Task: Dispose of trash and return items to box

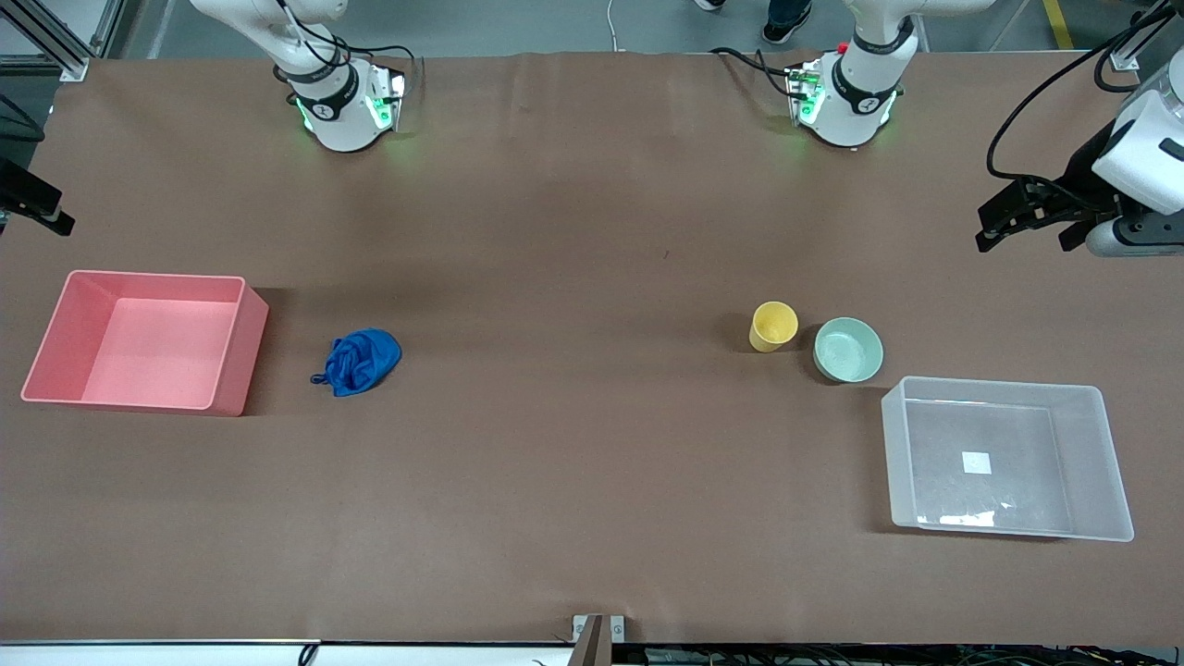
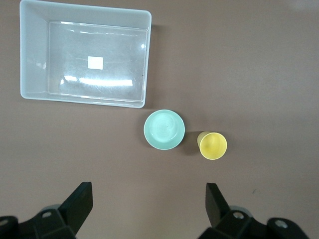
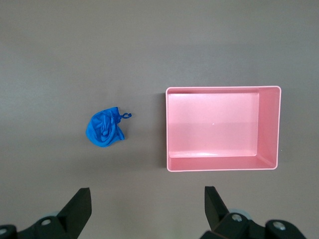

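On the worktop the blue wad lies beside the pink bin. Toward the left arm's end, yellow cup and mint bowl stand just beside each other near the clear bin. The left tool and right tool both hang released, high over the worktop.

High front overview; wrist views straight down, perhaps equally high.

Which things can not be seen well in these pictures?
- Right gripper: the front view's edge cuts off most of it; open in its wrist view.
- Left gripper: open, partly cut off by the front view's edge.
- White label in the clear box: too small to read.
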Robot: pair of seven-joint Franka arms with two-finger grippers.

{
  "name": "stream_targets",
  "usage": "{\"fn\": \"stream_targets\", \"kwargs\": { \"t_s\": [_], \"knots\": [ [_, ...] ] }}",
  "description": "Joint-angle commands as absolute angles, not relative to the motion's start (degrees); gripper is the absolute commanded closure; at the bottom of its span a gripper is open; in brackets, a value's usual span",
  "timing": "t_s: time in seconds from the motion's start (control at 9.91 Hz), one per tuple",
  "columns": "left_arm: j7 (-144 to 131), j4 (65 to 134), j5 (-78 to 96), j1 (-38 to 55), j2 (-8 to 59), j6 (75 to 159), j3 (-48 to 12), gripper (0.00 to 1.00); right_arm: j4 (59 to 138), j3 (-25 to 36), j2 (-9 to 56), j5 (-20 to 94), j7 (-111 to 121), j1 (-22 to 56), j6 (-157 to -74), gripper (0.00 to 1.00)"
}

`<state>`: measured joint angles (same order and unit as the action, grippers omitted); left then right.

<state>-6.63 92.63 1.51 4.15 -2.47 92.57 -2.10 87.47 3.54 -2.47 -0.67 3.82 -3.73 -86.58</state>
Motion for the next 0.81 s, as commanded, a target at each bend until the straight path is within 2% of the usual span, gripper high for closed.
{"fn": "stream_targets", "kwargs": {
  "t_s": [0.0, 0.5, 0.71],
  "knots": [
    [-6.9, 94.0, 2.2, 4.7, -2.1, 91.8, -1.8, 0.0, 86.7, 3.5, -2.4, -1.6, 3.6, -3.4, -86.0, 0.0],
    [-4.4, 94.6, 2.0, 4.4, -0.6, 91.0, -1.7, 0.01, 86.7, 3.5, -2.4, -1.6, 3.5, -3.4, -86.3, 0.0],
    [-3.5, 96.8, 1.8, 4.2, 1.7, 94.4, -1.7, 0.03, 87.4, 3.4, -2.4, -1.4, 3.5, -3.0, -85.6, 0.0]
  ]
}}
